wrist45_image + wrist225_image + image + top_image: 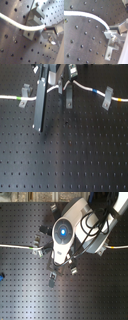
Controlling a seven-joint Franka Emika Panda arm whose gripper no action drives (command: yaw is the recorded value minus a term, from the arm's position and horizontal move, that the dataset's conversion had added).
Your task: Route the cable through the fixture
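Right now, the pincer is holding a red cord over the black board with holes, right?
Not quite. The cord is white, not red, as the second wrist view shows. The rest is right: the pincer holds it over the black board with holes.

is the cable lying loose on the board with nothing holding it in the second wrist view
No. In the second wrist view the tool is pinching a point partway along the white cable, which arcs above the perforated board.
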